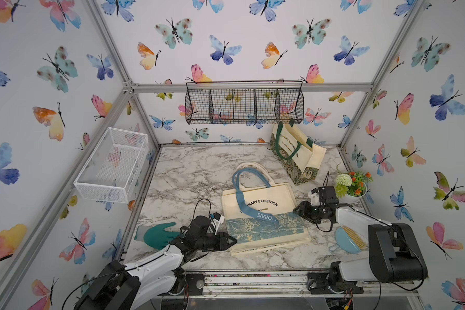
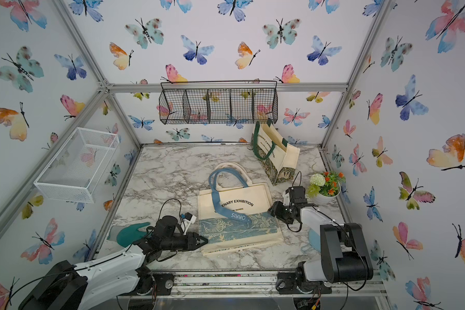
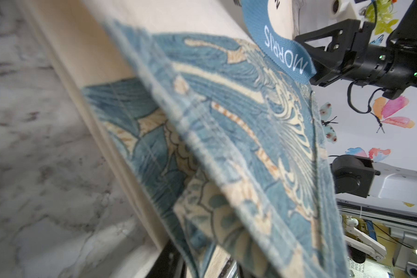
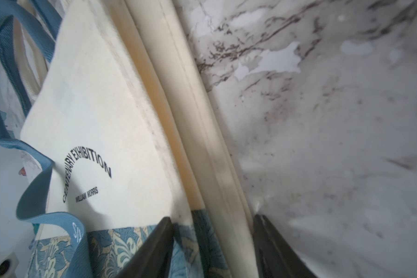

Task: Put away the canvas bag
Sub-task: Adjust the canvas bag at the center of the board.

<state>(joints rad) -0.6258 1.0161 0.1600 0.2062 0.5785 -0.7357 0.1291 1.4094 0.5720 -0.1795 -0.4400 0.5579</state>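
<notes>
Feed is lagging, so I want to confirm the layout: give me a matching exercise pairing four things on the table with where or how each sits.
1 blue-handled cream canvas tote bag
2 green-handled cream canvas tote bag
3 teal rubber work glove
4 white pot of artificial flowers

A beside the left arm
B standing upright under the black wire basket
C lying flat at the middle of the marble table
D just beyond the right arm

Pairs: 1-C, 2-B, 3-A, 4-D

Overhead pair; wrist close-ups of bag
</notes>
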